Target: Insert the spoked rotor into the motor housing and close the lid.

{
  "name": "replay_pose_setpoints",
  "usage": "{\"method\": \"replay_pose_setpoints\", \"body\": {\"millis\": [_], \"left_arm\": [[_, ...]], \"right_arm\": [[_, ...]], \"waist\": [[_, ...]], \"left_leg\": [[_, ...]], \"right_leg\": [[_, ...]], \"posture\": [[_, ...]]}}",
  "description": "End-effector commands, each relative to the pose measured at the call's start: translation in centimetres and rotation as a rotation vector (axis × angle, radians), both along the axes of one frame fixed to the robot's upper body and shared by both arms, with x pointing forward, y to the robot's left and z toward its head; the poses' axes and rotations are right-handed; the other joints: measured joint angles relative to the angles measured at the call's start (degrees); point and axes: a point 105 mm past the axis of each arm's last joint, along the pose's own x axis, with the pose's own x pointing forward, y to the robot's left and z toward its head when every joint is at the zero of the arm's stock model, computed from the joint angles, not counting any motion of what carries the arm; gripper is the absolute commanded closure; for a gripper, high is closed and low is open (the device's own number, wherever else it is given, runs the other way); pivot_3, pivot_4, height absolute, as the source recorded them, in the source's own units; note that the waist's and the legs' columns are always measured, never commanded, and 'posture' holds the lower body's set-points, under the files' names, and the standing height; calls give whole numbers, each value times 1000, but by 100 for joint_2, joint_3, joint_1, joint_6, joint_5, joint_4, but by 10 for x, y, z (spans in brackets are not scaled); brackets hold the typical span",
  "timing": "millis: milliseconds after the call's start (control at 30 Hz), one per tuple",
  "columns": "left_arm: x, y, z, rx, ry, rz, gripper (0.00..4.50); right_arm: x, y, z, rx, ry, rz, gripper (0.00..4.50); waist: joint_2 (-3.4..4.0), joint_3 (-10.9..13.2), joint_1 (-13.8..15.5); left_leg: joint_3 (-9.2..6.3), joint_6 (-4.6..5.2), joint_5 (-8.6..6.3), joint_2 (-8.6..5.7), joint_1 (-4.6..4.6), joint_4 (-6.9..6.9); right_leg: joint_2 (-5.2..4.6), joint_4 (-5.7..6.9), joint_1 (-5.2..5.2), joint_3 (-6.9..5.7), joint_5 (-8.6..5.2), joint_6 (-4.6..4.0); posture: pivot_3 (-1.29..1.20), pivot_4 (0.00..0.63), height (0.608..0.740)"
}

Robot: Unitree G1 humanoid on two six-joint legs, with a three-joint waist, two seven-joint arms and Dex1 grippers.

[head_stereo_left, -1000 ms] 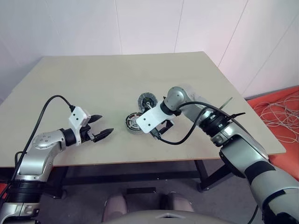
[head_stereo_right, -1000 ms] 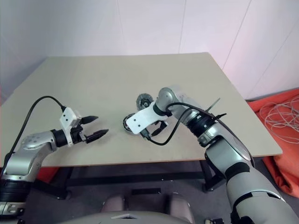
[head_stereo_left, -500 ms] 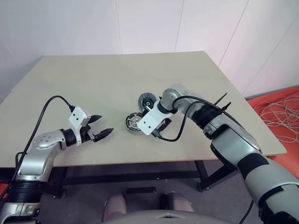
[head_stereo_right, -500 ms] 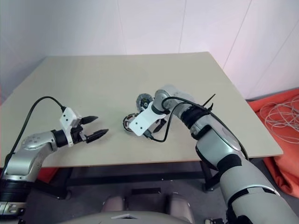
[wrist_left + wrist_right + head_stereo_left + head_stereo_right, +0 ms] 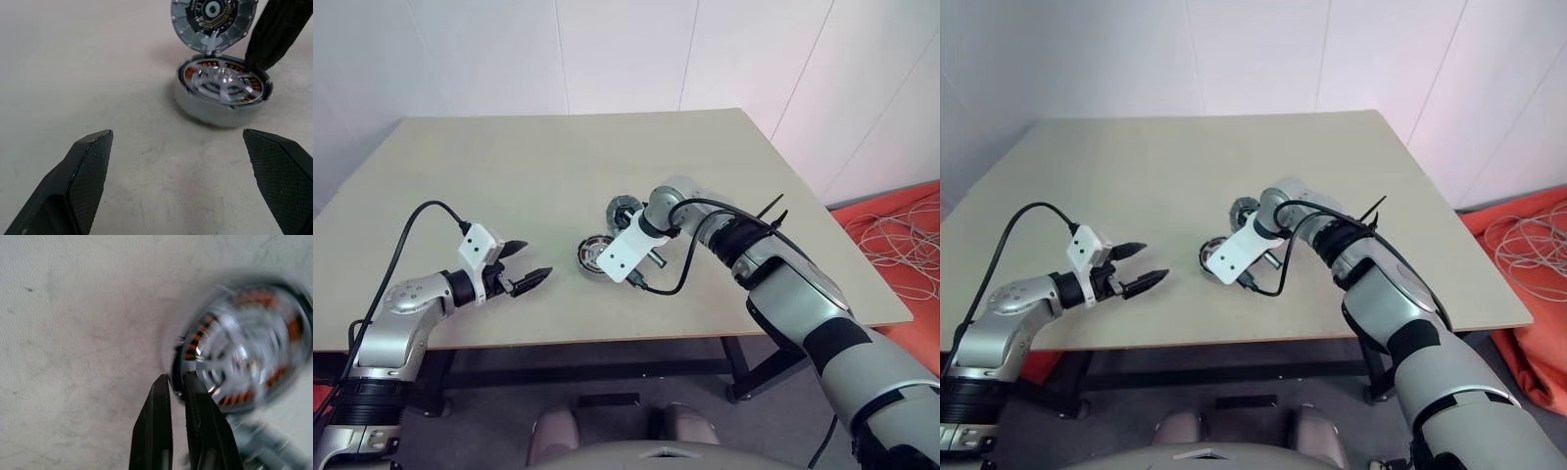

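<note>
**Rotor seated in the housing, lid lying just beyond**

The table (image 5: 509, 186) is a pale beige board with faint scuffs and a dark frame underneath. Near its front left edge the left gripper (image 5: 527, 263) hovers well above the surface, its two black fingers (image 5: 90, 169) spread wide with nothing between them, aimed across at the parts and well apart from them.

Around the middle of the table, right of that gripper, the motor housing (image 5: 217, 100) sits upright on the board. It is a squat silvery cup, and the spoked rotor (image 5: 222, 81) lies flat inside it, with copper-brown windings showing through the gaps between the spokes. The right gripper (image 5: 177, 382) points steeply down at the housing's rim; its fingers are pressed nearly together at the edge of the cup, and whether they pinch the rim or only touch it cannot be told.

Just beyond the housing, on its far right side, the lid (image 5: 213, 19) lies with its pale segmented rim next to the cup's rim.

White panelled walls rise behind the table. On the floor at the far right lie an orange cloth (image 5: 911, 284) and a tangle of pale cable (image 5: 901, 235).
</note>
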Motion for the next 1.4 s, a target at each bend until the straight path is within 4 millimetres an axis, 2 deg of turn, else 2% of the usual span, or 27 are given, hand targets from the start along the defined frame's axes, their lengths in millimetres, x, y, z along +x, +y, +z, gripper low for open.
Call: {"method": "replay_pose_setpoints", "body": {"millis": [33, 267, 333, 467, 633, 800, 1100, 1300, 1400], "left_arm": [[3, -3, 15, 1, -57, -13, 0], [4, -6, 14, -3, -56, -16, 0], [5, -7, 14, -4, -56, -17, 0], [8, -7, 13, -2, -51, -19, 0], [12, -9, 12, 4, -46, -20, 0], [14, -8, 10, 12, -40, -9, 0], [15, -11, 7, 11, -34, -2, 0], [16, -11, 6, 11, -32, 1, 0], [17, -11, 5, 12, -32, 2, 0]], "right_arm": [[3, 4, 7, 18, 3, -53, 4496], [-7, 1, 26, -52, 32, -96, 4496], [-12, -2, 34, -66, 40, -96, 4496], [-20, -8, 45, -97, 52, -97, 4496], [-23, -3, 39, -101, 82, -151, 4496], [-30, 20, 32, -47, 155, -228, 4496], [-18, 29, 24, 2, 123, -314, 4496], [-12, 35, 27, 32, 87, -317, 2563], [-16, 44, 37, 73, 84, -294, 1517]], "waist": [[0, 0, 1], [2, 1, 46], [1, 2, 60], [0, 2, 62], [0, 3, 22], [2, 4, 14], [3, 5, 46], [4, 5, 35], [5, 6, 30]], "left_leg": [[0, 0, 0, 0, 0, 0], [-1, 0, 0, 0, -6, 1], [0, 0, 0, -1, -13, 1], [1, 3, -1, 0, -29, -1], [1, 2, 0, 2, -24, -3], [-1, -1, 1, 7, -20, -2], [-2, -2, 1, 4, -21, -2], [-4, -10, 6, 5, -12, -1], [-5, -11, 7, 6, -5, -1]], "right_leg": [[0, 0, 0, 0, -3, 5], [0, 0, 0, 0, -3, 5], [0, -1, -2, 0, 15, -25], [0, -1, -16, -1, 18, -32], [2, -1, -16, -2, 16, -33], [5, 0, -16, -2, 6, -16], [4, -2, -14, -2, 15, -32], [4, 0, -10, -1, -4, 1], [4, 3, -8, -1, -4, 2]], "posture": [[0, 0, 740], [0, 0, 740], [0, 0, 740], [0, 0, 740], [0, 0, 740], [0, 0, 740], [0, 0, 740], [0, 0, 740], [0, 0, 740]]}}
